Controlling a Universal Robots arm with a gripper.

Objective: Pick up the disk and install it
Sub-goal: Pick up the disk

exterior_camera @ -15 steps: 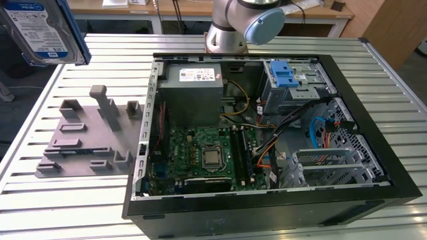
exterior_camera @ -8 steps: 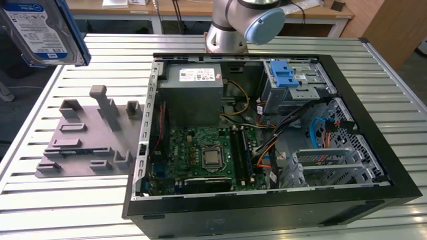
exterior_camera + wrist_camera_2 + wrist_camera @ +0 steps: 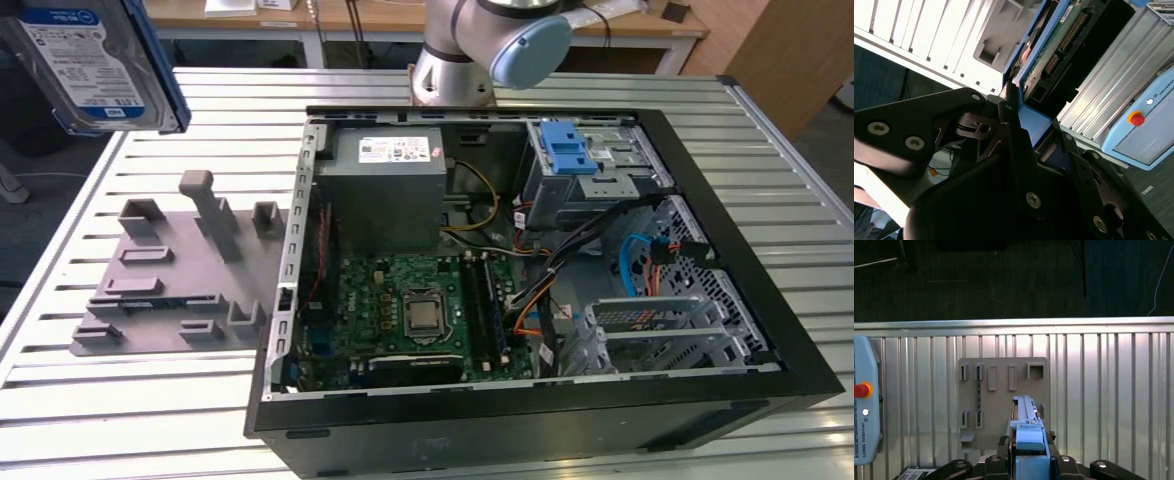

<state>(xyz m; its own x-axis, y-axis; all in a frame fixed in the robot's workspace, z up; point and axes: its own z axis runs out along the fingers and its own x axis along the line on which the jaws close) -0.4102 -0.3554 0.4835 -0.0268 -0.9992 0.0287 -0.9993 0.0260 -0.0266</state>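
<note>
my claw point(image 3: 1031, 125) grips the disk point(image 3: 83, 60) above the stand point(image 3: 167, 275): pickup done, not yet installed in the case point(image 3: 534, 425).

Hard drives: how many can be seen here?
1. The disk is clamped in the jaws, high at the exterior view's upper left, above the grey stand. More may be hidden inside the open computer case.
</note>
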